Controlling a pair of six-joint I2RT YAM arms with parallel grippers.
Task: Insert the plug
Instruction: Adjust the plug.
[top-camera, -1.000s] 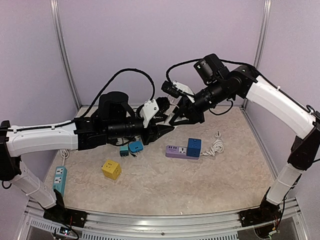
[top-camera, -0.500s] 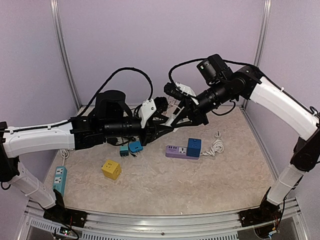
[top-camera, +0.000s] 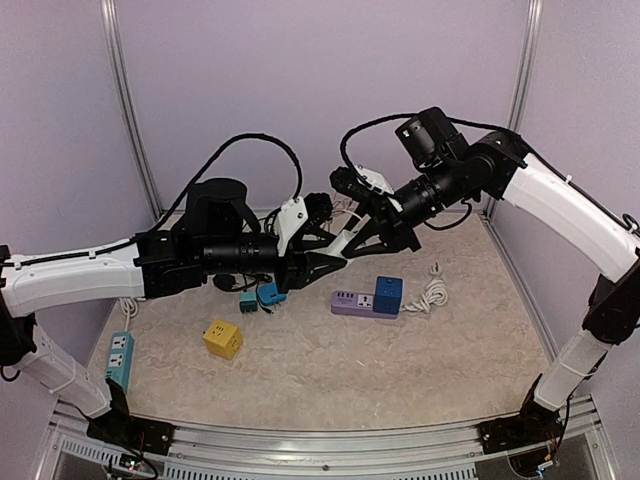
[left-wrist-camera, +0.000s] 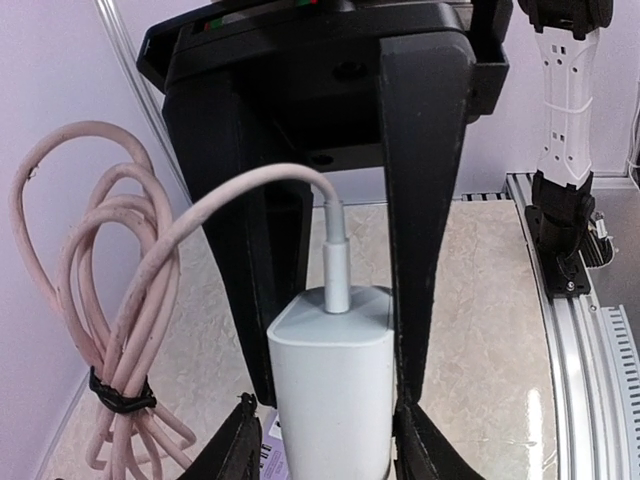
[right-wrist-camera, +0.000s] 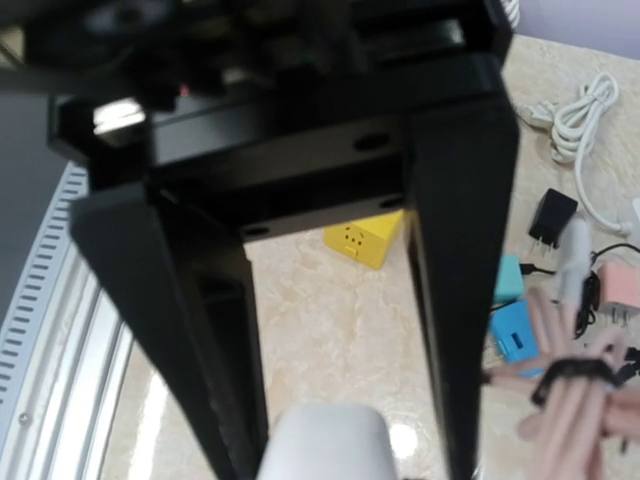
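The white plug (left-wrist-camera: 330, 390) hangs in mid-air over the table, its pink coiled cable (left-wrist-camera: 110, 330) trailing to one side. My right gripper (top-camera: 350, 240) is shut on it: in the left wrist view its long black fingers (left-wrist-camera: 425, 200) press both sides of the body. My left gripper (left-wrist-camera: 330, 450) faces it head-on and stands open, its tips flanking the plug's other end with a small gap. In the right wrist view the plug (right-wrist-camera: 325, 445) shows low, apart from the left gripper's fingers (right-wrist-camera: 455, 280). The purple power strip (top-camera: 358, 303) lies on the table below.
A blue adapter (top-camera: 388, 293) sits on the strip's right end, with a white coiled cord (top-camera: 432, 292) beside it. Two teal adapters (top-camera: 262, 296) and a yellow cube socket (top-camera: 222, 339) lie left of the strip. A teal power strip (top-camera: 119, 360) rests at the near left.
The left jaws closed somewhat on the plug, then spread again. The left arm drew back slightly to the left; the right gripper kept its hold and lifted a little.
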